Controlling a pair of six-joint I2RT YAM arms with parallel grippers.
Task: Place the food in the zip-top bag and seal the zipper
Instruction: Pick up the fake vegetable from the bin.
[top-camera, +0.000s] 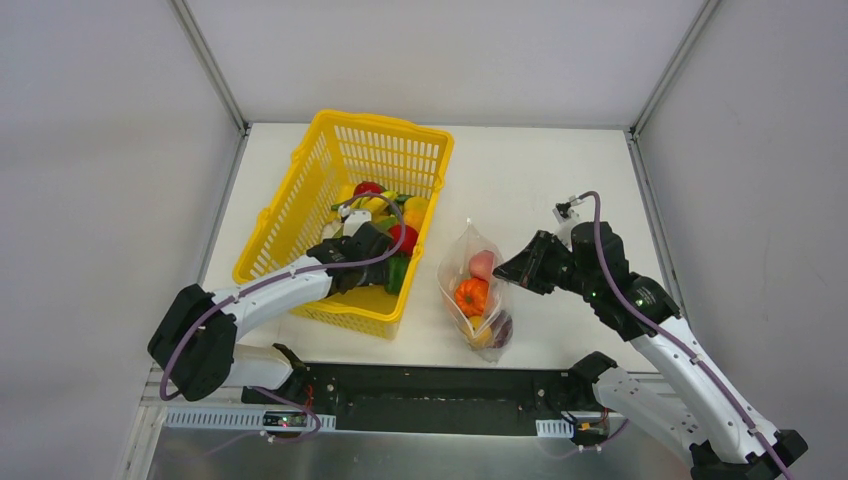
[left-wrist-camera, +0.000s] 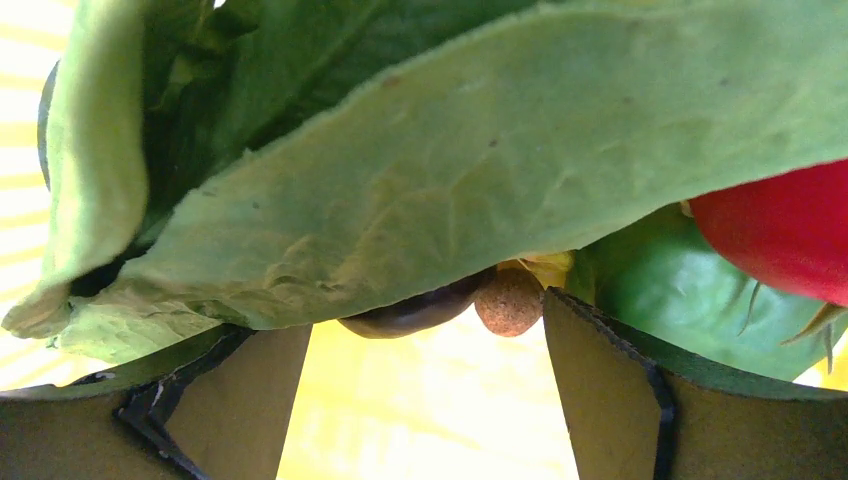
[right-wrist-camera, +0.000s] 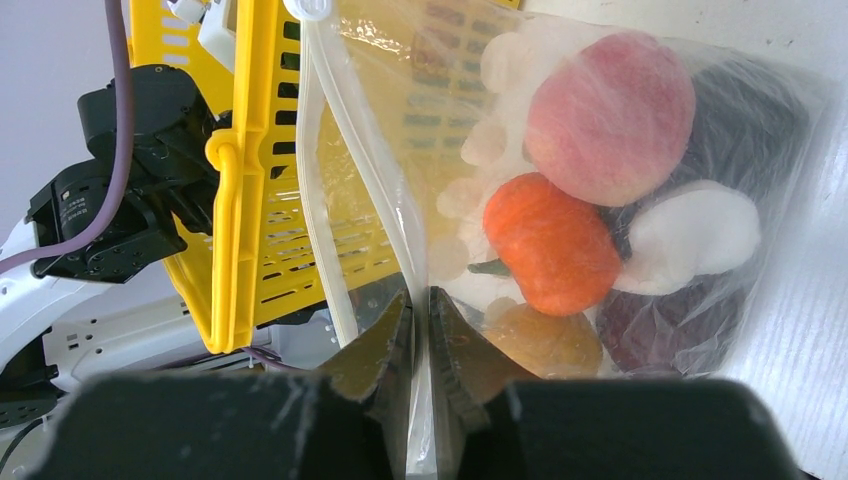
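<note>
Clear, crinkly zip-top bag (top-camera: 478, 290) is held upright just R of yellow basket (top-camera: 300, 200), w/ pink, orange, purple & yellow food (top-camera: 471, 296) showing inside. R claw (right-wrist-camera: 420, 310) is clamping bag's edge. L claw (left-wrist-camera: 425, 330) is sitting in basket, fingers apart, by leafy green (left-wrist-camera: 450, 170).

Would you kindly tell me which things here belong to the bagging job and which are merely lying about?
Job: zip-top bag, pinched by the right pincer; bagged food; unbagged food beside the open left pincer.
Lying about: yellow basket; table.
</note>
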